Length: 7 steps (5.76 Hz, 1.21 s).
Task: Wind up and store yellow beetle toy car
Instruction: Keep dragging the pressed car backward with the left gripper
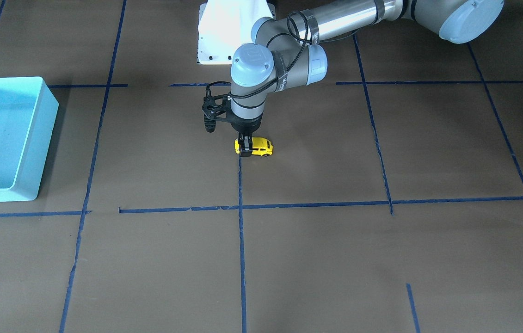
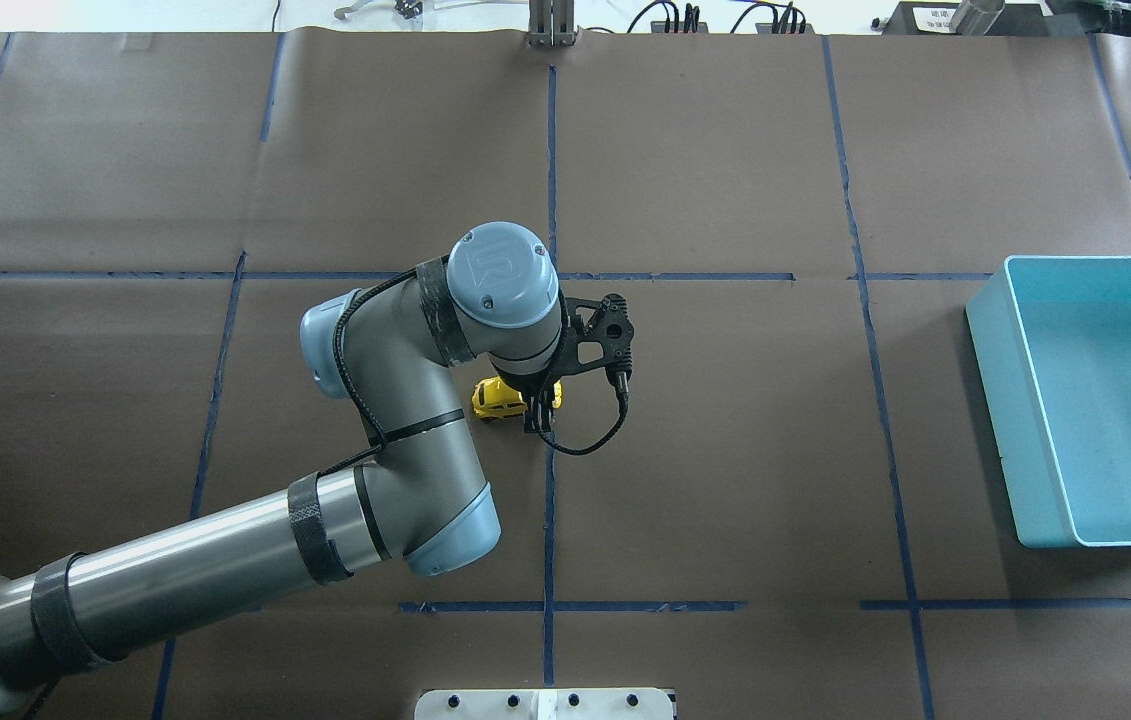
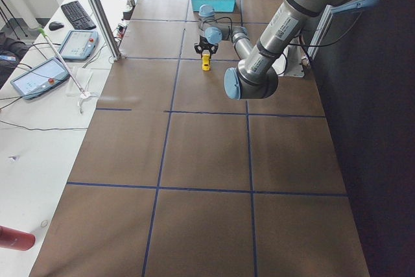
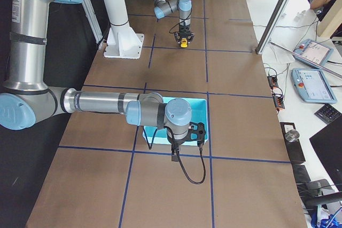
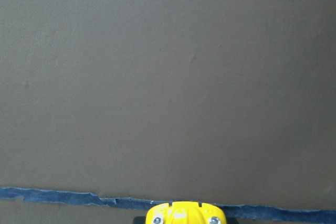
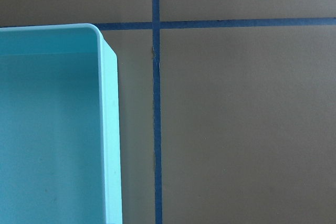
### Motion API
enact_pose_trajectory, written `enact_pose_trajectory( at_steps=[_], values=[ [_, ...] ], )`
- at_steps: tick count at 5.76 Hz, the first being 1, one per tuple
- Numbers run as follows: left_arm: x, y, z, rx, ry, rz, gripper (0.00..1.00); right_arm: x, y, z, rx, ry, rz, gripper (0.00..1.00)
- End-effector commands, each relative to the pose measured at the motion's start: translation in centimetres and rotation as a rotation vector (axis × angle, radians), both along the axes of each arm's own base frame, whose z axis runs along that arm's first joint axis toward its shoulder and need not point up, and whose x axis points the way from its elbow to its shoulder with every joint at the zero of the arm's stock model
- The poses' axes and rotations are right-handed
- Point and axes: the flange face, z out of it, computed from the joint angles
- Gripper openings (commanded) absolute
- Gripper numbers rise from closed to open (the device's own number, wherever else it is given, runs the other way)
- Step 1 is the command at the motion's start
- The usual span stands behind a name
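- Squarely at mid-table, the left gripper [image 1: 244, 149] stands straight down on the yellow beetle toy car [image 1: 256, 146]. Its fingers are closed about halfway across one end of the body.
- The car appears to sit wheels-down on the brown paper table cover [image 1: 335, 259], right beside a blue tape line [image 1: 241, 185].
- Because the hold is at one end and not across the middle, the rounded shell could pivot or squirt out of the fingers once the arm drags it to wind the spring.
- Too little downward pressure and the small wheels would likely skid on the paper without winding; too much and they could bind or wrinkle the cover.
- The tape line's ragged edge lies close to the wheels, so a drag across it might snag or tip the toy.
- A wound car may shoot away if the grip loosens before it is over the bin.
- The light blue bin [image 2: 991, 400] sits well apart on the robot's right side of the table, a long carry for so slight a hold.
- The right gripper [image 4: 173, 156] hovers by that bin's corner. Only the side camera shows it, so whether it is open cannot be told, and it could crowd the left arm's approach.
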Motion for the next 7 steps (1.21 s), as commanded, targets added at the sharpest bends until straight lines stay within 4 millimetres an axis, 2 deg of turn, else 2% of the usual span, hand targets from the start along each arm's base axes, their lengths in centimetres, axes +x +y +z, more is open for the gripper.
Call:
enact_pose_trajectory(
  at_steps=[1,4,7],
  values=[
    [-1.1,0.1,1.0,0.001,0.0,-0.006,0.0,0.0,0.0,-0.1,0.002,-0.005,0.0,1.0],
    [-2.2,0.7,2.8,-0.003,-0.005,-0.005,0.0,0.0,-0.2,-0.3,0.006,-0.006,0.0,1.0],
    [-3.1,1.2,3.6,-0.002,-0.003,-0.005,0.0,0.0,-0.2,-0.3,0.006,-0.008,0.0,1.0]
  ],
)
